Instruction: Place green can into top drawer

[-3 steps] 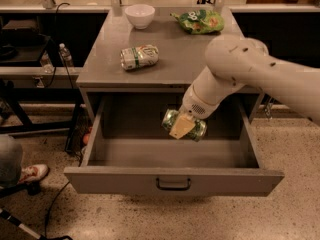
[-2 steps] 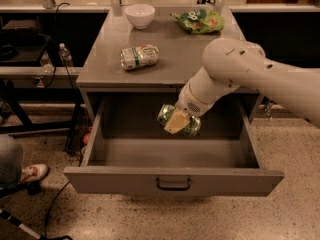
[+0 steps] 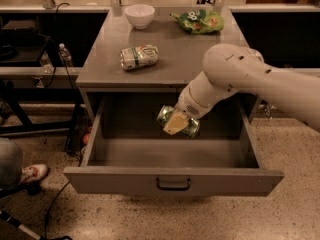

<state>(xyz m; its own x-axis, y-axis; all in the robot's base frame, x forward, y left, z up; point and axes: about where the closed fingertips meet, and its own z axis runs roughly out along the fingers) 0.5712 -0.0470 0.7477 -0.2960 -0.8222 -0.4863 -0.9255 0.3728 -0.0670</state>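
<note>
Hanging over the open top drawer (image 3: 125,180), the gripper (image 3: 176,123) is clenched on the green can (image 3: 192,129), one tan finger pad (image 3: 173,124) lying across the can's middle while its silver end shows to the left. The can is tipped on its side, held clear of the drawer floor, toward the back and a little right of centre. Compared with a second ago, the can and gripper have shifted slightly leftward and the white arm (image 3: 240,74) has swung a touch the same way; since the nearer earlier frame there is little change. The drawer remains pulled fully out, its dark handle (image 3: 173,184) at the front. On the cabinet top (image 3: 190,59) the white-and-green can (image 3: 139,57), the white bowl (image 3: 139,15) and the green snack bag (image 3: 199,21) lie unmoved.
</note>
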